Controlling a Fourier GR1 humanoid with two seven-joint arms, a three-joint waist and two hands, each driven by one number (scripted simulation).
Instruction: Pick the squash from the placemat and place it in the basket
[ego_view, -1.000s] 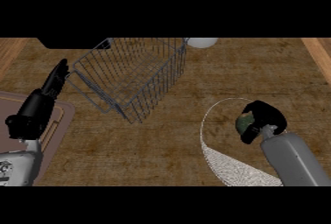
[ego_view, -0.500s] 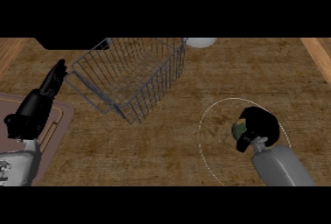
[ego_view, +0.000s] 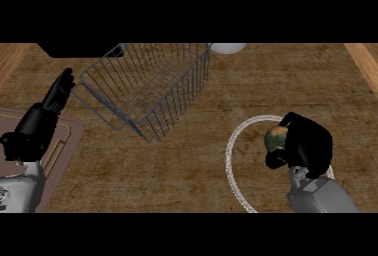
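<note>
right hand (ego_view: 306, 147) has closed in since a second ago; fingers now curl round the squash (ego_view: 276, 138), over the placemat (ego_view: 235, 150) at 4 o'clock. grasp looks made; lift begun. basket (ego_view: 148, 85) at 11. left hand (ego_view: 46, 112) rests, fingers straight.

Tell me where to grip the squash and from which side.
Grip the squash across its rounded middle, coming from its right, probably best. The right robot hand already curls round it there over the placemat, and only the left face shows, toward the basket.
</note>
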